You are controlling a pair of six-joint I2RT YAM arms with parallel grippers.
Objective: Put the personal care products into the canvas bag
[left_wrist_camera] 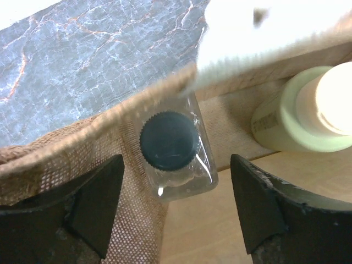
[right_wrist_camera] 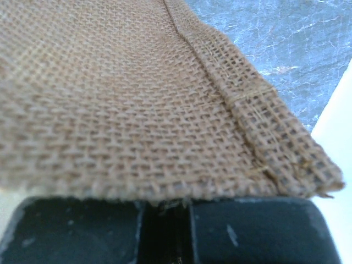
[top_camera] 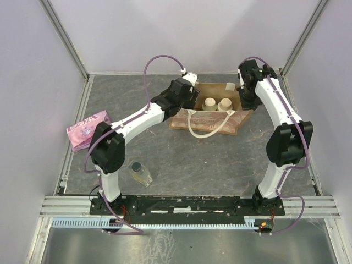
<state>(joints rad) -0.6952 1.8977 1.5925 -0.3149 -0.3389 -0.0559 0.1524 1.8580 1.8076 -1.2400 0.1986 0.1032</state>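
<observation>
The left gripper (left_wrist_camera: 177,184) is seen above the canvas bag (left_wrist_camera: 66,154) with jaws spread wide. A dark-capped bottle (left_wrist_camera: 171,144) is seen cap-up inside against the bag's wall, touched by neither finger, near the yellow-green bottle (left_wrist_camera: 300,118). The bag's edge is pinched by the right gripper (right_wrist_camera: 165,231), pressed together on the weave. One clear bottle (top_camera: 141,172) is left on the table (top_camera: 187,157), close by the left arm's base, so that arm is judged nearer.

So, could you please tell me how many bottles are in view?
4. Three are in the bag: a clear bottle below the left hand, and two pale bottles side by side. A second clear bottle stands on the table near the left arm. More may be hidden.
</observation>
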